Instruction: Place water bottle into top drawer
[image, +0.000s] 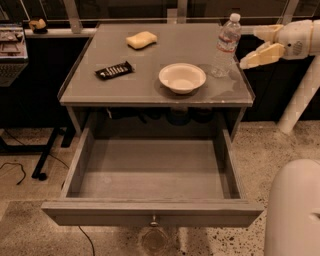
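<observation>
The water bottle (225, 46) stands upright near the right rear of the grey table (150, 85); it is clear ribbed plastic with a white cap and a pale label band. My gripper (256, 46) hovers just right of the bottle, past the table's right edge, open, its cream fingers (260, 56) pointing left at the bottle and not touching it. The top drawer (152, 212) is pulled fully out below the tabletop, with nothing inside and a small metal knob on its front.
On the table are a cream bowl (182, 77) left of the bottle, a black candy bar (114, 70) and a yellow sponge (141, 39). A white robot part (295, 210) fills the lower right. A white post (300, 100) stands at the right.
</observation>
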